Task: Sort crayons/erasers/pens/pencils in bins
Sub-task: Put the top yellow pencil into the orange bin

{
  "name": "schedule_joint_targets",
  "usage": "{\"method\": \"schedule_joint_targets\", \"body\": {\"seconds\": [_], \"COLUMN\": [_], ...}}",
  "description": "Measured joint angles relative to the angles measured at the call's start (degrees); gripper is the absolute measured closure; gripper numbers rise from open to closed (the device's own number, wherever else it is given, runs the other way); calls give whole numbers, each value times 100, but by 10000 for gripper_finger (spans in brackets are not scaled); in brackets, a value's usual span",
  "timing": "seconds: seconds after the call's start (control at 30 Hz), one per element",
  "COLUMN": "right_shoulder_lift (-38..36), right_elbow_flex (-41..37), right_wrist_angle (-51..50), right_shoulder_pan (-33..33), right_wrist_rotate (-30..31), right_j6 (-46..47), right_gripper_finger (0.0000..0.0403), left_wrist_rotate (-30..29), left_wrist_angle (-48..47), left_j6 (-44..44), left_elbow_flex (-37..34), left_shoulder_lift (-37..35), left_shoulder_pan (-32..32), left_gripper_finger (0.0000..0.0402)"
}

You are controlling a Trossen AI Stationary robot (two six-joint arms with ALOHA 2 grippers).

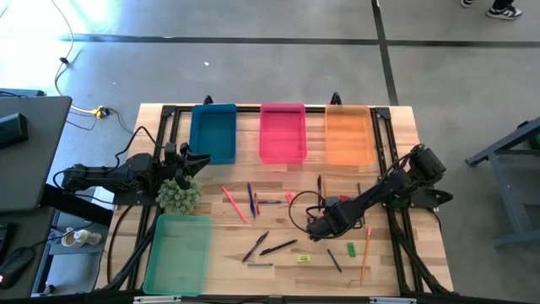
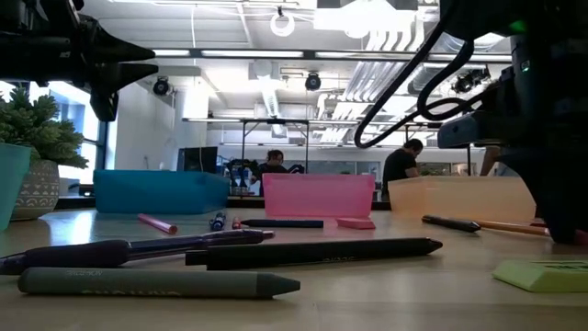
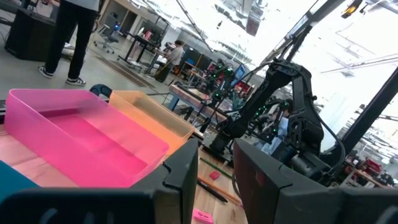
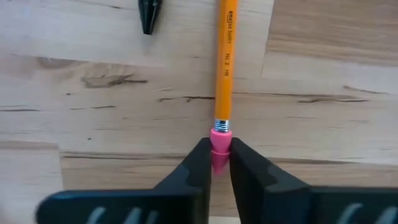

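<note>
Right tool closed on an orange pencil's eraser end; left tool held aloft at the left edge.

At the far left of the tabletop (image 1: 228, 253), the left tool (image 1: 187, 160) is held above a potted plant (image 1: 178, 195), its fingers slightly parted with nothing between them. The green bin (image 1: 177, 253) is seen at the near left, and the blue bin (image 1: 213, 132), pink bin (image 1: 282, 133) and orange bin (image 1: 348, 135) are lined along the far edge. Pens (image 1: 251, 201), crayons (image 1: 233, 203), pencils (image 1: 278, 247) and erasers (image 1: 351, 249) are scattered over the middle. At the right, the right tool (image 4: 215, 163) is lowered to the wood, and the pink eraser tip of an orange pencil (image 4: 225, 62) is pinched between its fingers (image 4: 194, 167).
</note>
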Motion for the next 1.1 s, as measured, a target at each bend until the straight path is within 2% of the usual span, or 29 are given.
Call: {"method": "schedule_joint_targets", "body": {"seconds": [0.17,0.47,0.8,0.9,1.1], "right_shoulder_lift": [3,-183,-519,-711,-1194], "right_elbow_flex": [0,-40,-31,-28,231], "right_wrist_angle": [-36,-171,-215,-115,-128], "right_shoulder_pan": [7,24,196,269,357], "right_wrist_rotate": [-17,-76,121,359,1470], "right_j6": [162,357,648,705,904], "right_gripper_finger": [396,395,395,395,395], "left_wrist_rotate": [2,2,2,-6,-181], "left_wrist_angle": [0,0,0,1,0], "left_j6": [0,2,14,203,309], "left_elbow_flex": [0,0,2,0,0], "left_shoulder_lift": [0,0,0,0,0], "left_shoulder_pan": [2,0,0,1,0], "left_gripper_finger": [312,312,312,312,312]}}
